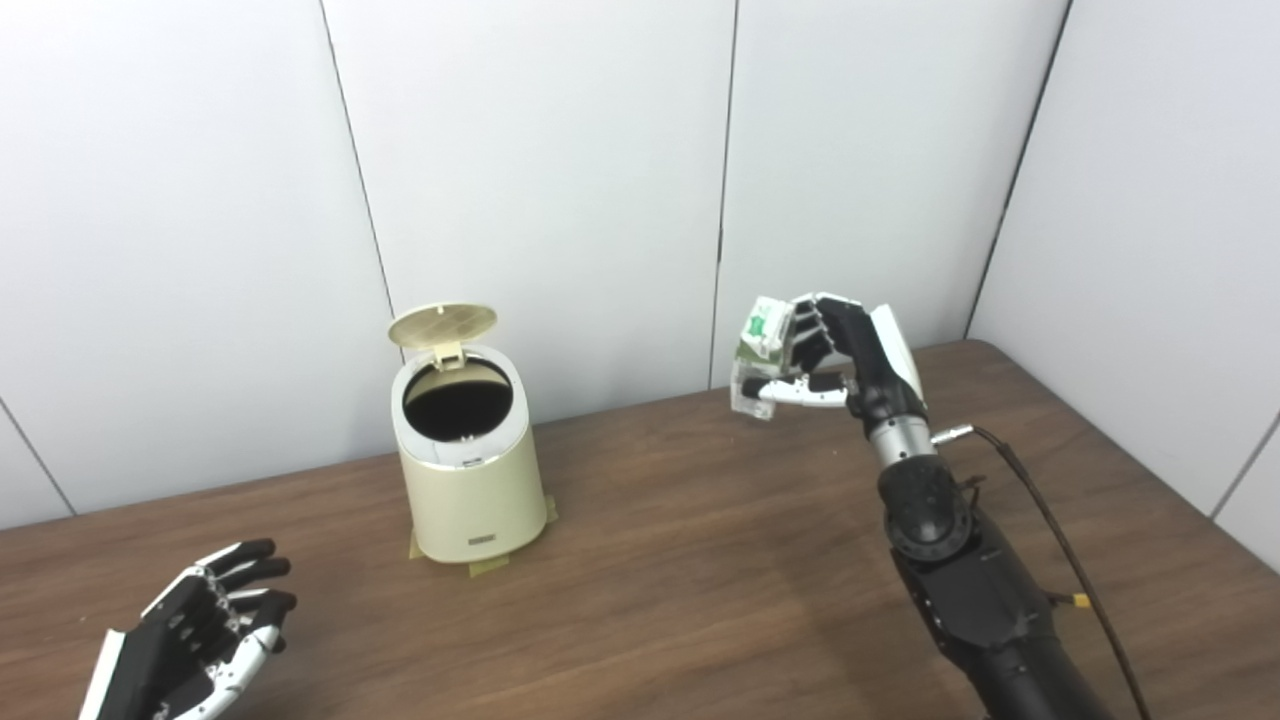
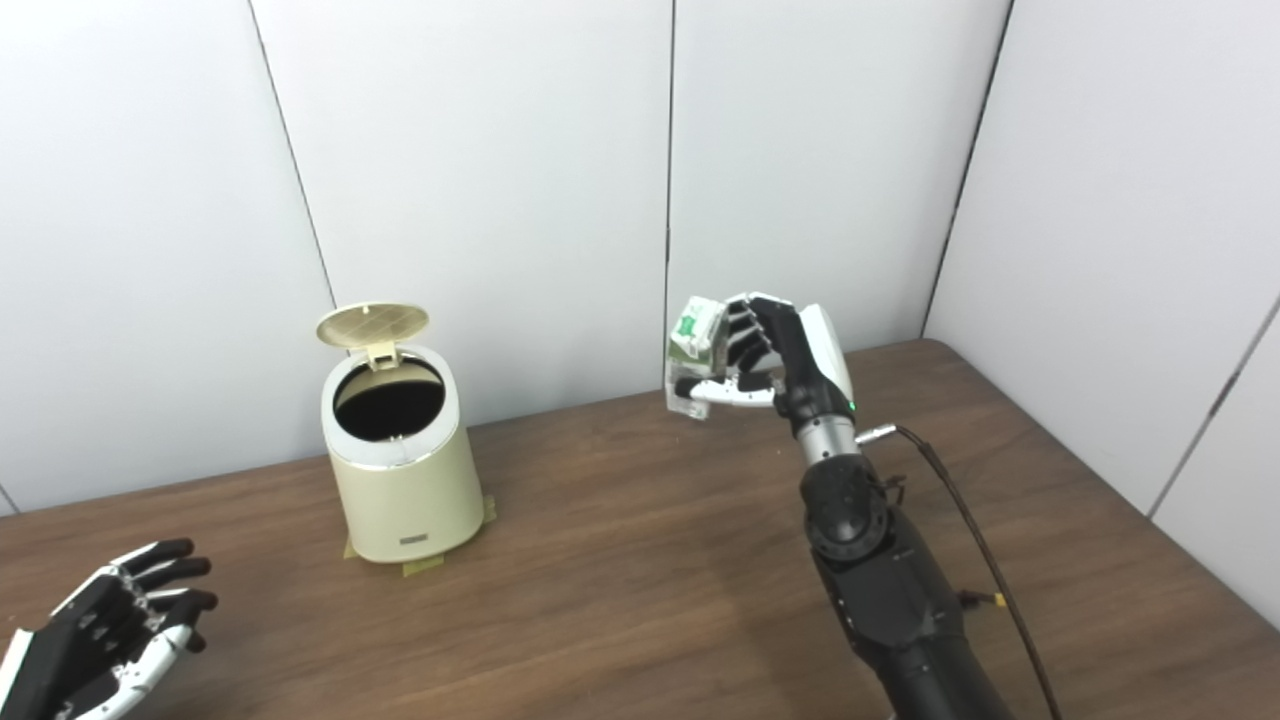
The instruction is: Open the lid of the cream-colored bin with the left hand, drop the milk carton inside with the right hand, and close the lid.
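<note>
Your right robot hand (image 1: 835, 360) is pinching the milk carton (image 1: 757, 352) aloft, right of the open-lidded bin (image 1: 470, 480); your left robot hand (image 1: 205, 635) is hovering part shut.

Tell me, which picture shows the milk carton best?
The left eye view: the milk carton sits a little right of the picture's middle, with its green print facing us in the right hand. The right eye view shows the same carton, just as gripped, slightly smaller.

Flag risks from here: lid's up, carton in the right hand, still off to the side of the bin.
1. The lid stands open unheld; the left hand rests away from it, so it may drop shut.
2. The milk carton sticks out past the right hand's fingers; it might slip in transit.
3. The bin opening is narrow; an off-centre release may hit the rim.
</note>
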{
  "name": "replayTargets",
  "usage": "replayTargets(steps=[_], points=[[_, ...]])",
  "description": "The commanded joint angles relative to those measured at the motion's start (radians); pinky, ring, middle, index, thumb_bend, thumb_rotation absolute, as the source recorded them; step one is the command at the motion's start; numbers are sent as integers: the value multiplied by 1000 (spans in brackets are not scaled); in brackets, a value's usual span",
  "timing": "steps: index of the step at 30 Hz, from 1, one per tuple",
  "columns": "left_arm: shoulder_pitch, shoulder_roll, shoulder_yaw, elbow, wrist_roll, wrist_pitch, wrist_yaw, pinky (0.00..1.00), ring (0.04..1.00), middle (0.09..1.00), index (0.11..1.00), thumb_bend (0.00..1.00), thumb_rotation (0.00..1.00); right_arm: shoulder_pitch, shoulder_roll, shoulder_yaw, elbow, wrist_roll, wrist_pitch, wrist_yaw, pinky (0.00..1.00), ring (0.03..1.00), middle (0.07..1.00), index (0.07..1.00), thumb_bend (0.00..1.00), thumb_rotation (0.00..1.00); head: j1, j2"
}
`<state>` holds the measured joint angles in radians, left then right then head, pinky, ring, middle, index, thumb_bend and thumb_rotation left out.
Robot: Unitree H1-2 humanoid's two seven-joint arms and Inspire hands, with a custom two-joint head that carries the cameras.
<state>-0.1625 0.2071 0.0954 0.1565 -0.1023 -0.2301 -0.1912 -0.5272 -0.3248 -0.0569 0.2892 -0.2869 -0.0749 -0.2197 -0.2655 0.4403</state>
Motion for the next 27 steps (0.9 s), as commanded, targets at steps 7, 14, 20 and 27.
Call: replayTargets(steps=[7,14,20,27], points=[[-49,4,-9,36,42,-93,24,434,576,663,697,433,0,-105,40,19,-108,-29,66,18,360,415,487,521,518,0,63,-5],[-55,-9,-23,68,61,-127,37,440,570,657,692,440,0,-108,126,27,-166,25,92,50,352,415,493,523,517,0,145,-10],[-55,-27,-29,79,78,-134,54,437,560,657,693,489,0,-97,199,46,-210,28,115,61,344,413,498,512,518,0,192,-10],[-58,-42,-37,86,110,-137,75,446,570,654,690,500,0,-105,261,74,-242,22,155,72,355,412,489,526,517,0,218,-7]])
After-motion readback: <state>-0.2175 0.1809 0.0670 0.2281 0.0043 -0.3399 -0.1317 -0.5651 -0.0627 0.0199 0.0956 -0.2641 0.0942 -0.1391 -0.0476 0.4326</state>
